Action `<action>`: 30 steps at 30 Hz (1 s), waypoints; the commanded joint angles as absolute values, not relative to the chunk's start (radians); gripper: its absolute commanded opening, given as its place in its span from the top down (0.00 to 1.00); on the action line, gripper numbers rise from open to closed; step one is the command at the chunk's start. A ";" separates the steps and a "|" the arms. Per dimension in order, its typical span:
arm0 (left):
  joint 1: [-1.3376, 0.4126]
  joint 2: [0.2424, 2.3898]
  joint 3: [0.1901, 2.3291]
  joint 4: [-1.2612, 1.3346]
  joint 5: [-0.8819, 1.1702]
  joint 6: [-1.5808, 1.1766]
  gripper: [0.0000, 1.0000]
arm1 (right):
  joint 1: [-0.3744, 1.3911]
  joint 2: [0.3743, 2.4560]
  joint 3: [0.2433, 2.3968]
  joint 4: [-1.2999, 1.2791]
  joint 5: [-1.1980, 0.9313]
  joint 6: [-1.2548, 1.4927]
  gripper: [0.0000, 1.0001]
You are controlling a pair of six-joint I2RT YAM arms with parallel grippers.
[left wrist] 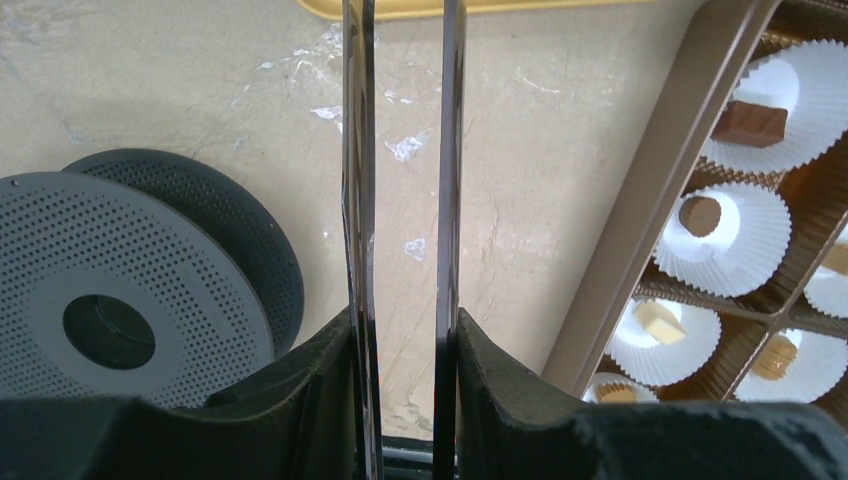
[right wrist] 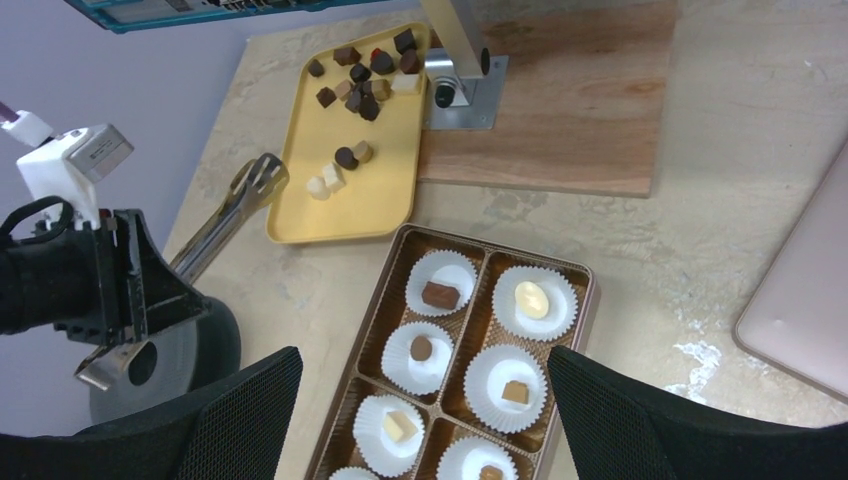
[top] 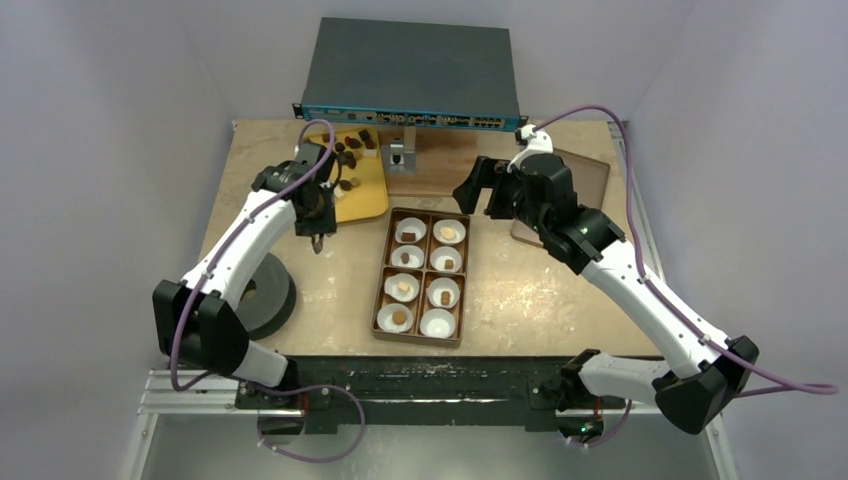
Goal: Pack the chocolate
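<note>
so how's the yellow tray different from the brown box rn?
The yellow tray is one open surface; the brown box is split into compartments lined with white paper cups. On the tray the chocolate lies loose, bunched toward the far end; in the box it sits at most one piece per cup. Shared: both lie flat on the table and hold chocolate.

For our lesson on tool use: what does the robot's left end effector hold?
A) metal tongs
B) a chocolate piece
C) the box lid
A: the tongs, two thin metal blades, are clamped in the left end effector, as its wrist view shows.
</note>
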State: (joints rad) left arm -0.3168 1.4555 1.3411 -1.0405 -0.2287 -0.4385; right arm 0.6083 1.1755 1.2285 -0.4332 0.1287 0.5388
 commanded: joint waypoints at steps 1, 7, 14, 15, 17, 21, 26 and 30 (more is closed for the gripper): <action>-0.267 1.498 1.350 -0.960 -0.192 -0.414 0.67 | 0.609 1.176 1.266 -0.403 0.111 0.521 0.11; -0.210 1.558 1.376 -0.936 -0.165 -0.401 0.67 | 0.609 1.161 1.263 -0.414 0.137 0.522 0.10; -0.202 1.613 1.398 -0.929 -0.136 -0.389 0.66 | 0.609 1.160 1.260 -0.416 0.135 0.524 0.10; -0.202 1.614 1.397 -0.929 -0.132 -0.389 0.66 | 0.609 1.158 1.259 -0.415 0.136 0.525 0.10; -0.200 1.612 1.390 -0.921 -0.124 -0.390 0.65 | 0.608 1.156 1.257 -0.415 0.140 0.525 0.10; -0.196 1.618 1.392 -0.917 -0.109 -0.393 0.64 | 0.609 1.154 1.253 -0.415 0.140 0.528 0.10; -0.194 1.641 1.396 -0.917 -0.110 -0.390 0.63 | 0.609 1.149 1.245 -0.417 0.144 0.529 0.10; -0.192 1.657 1.398 -0.916 -0.102 -0.387 0.63 | 0.609 1.144 1.243 -0.420 0.148 0.531 0.10</action>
State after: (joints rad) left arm -0.2031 1.6432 1.3579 -0.9447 -0.1150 -0.4004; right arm 0.6086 1.1767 1.2285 -0.4339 0.1219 0.5381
